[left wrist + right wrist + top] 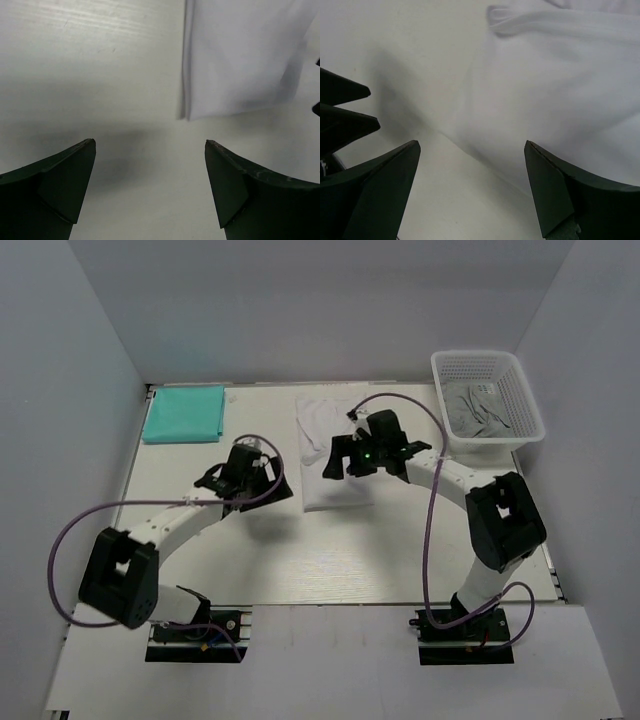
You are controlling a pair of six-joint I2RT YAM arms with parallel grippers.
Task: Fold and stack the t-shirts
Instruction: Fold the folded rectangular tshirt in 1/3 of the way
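Observation:
The white t-shirt lies partly folded in the middle of the table. It also shows in the left wrist view and the right wrist view. The teal t-shirt lies folded flat at the far left corner. My left gripper is open and empty over bare table just left of the white shirt's near corner; it also shows in the left wrist view. My right gripper is open and empty, hovering over the white shirt; it also shows in the right wrist view.
A white mesh basket stands at the far right corner with grey cloth in it. White walls close in the table on the left, back and right. The left gripper's fingers show at the left of the right wrist view.

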